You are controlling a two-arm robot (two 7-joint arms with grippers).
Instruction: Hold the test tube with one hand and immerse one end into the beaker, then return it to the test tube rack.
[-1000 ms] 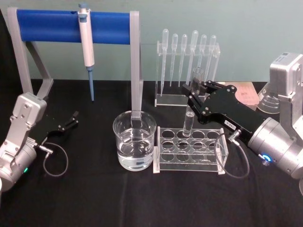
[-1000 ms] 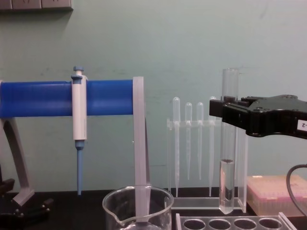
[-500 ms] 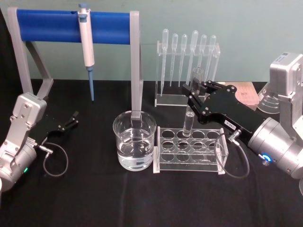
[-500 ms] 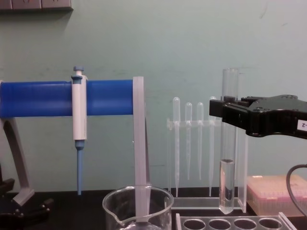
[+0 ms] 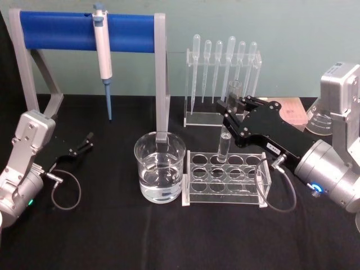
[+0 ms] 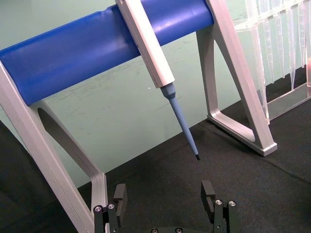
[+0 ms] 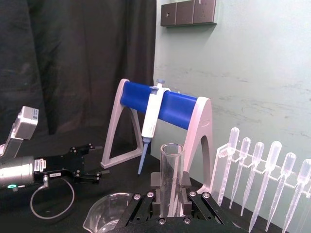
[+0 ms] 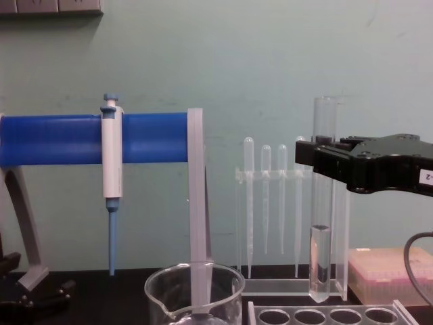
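Your right pincer (image 5: 232, 106) was closed on the test tube (image 5: 223, 145), gripping it on its upper part, a little below the open rim. The tube stood nearly upright. From the chest camera its rounded bottom (image 8: 319, 296) hung just above the holes of the test tube rack (image 5: 247, 181), not yet inside one. From the head camera it sat over the back row, though I could not tell you which hole. A liquid line showed across the tube's lower part.

The beaker (image 5: 147, 169) stood on the black bench (image 5: 112, 225) just beside the rack's left end, part filled with clear liquid. The tube was apart from it.

Your left pincer (image 5: 87, 140) lay low over the bench on the left side, well away from the glassware. Its fingers (image 6: 209, 194) were spread wide with nothing between them.

Behind the beaker the white-and-blue pipettor (image 5: 102, 53) hung from the blue-barred stand (image 5: 56, 23). The plastic pipettes (image 5: 225, 62) stood in their clear holder at the back, behind the right pincer.
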